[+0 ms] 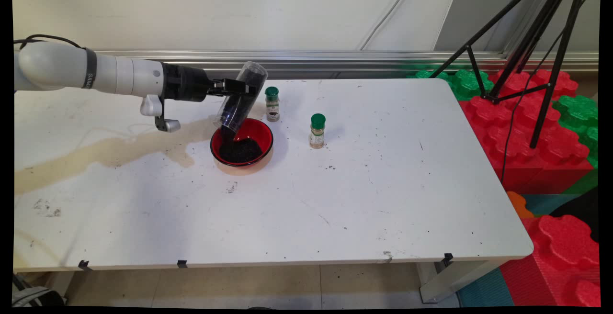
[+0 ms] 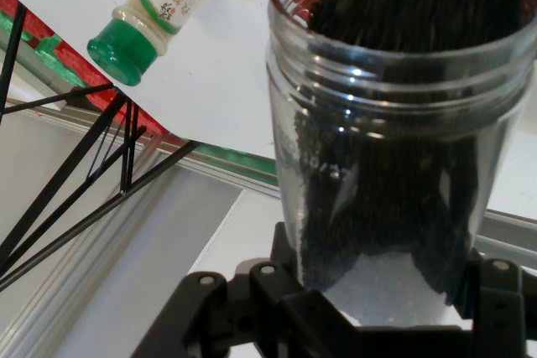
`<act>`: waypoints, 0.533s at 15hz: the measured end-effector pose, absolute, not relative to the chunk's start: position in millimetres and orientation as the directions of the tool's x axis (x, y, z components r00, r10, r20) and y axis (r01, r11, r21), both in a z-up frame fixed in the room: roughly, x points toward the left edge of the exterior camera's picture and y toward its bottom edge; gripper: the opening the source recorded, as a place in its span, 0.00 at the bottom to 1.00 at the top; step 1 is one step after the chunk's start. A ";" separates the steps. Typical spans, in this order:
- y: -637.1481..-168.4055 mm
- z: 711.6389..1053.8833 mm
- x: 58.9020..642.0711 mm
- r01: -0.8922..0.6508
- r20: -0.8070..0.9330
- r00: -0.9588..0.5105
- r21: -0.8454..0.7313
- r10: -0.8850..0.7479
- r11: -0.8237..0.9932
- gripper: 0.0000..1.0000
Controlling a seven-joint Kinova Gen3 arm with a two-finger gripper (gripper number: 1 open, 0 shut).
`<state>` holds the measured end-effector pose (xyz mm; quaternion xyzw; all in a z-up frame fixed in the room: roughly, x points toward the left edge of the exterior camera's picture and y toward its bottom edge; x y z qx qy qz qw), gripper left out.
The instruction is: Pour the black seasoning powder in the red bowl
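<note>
The red bowl (image 1: 242, 142) sits nearest on the white table (image 1: 335, 199), left of centre, with a heap of black grains (image 1: 240, 150) in its bottom. Directly above its left rim hangs the clear plastic jar (image 1: 241, 96), tipped mouth-down — its open end is just over the bowl and dark grains run along its lower part. The gripper (image 1: 239, 87) is clamped on the jar's upper body, reaching in level from the left.

The hand view adds what the main view cannot: the jar (image 2: 394, 148) seen up close, threaded neck at the top and black grains coating the inside wall, the black fingers (image 2: 495, 291) pressed against both its sides near the bottom edge.

Right of the bowl stands a green-capped shaker (image 1: 317, 131) with pale contents (it also shows in the hand view (image 2: 155, 14), upside down). Farther back, just beyond the bowl's far rim, a second green-capped shaker (image 1: 272, 104) holds something dark — only the main view shows it.
</note>
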<state>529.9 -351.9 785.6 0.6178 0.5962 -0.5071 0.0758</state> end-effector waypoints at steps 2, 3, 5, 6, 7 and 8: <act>-352.3 785.4 529.4 0.814 -0.720 -0.221 -0.508 0.658 -0.282 0.00; -352.6 785.4 529.0 0.815 -0.722 -0.219 -0.506 0.657 -0.284 0.00; -352.6 785.5 528.0 0.814 -0.722 -0.218 -0.506 0.656 -0.286 0.00; -352.3 785.7 527.6 0.813 -0.721 -0.220 -0.508 0.657 -0.284 0.00; -351.9 786.1 527.0 0.811 -0.717 -0.225 -0.513 0.659 -0.281 0.00; -351.5 786.6 526.5 0.809 -0.713 -0.230 -0.518 0.662 -0.276 0.00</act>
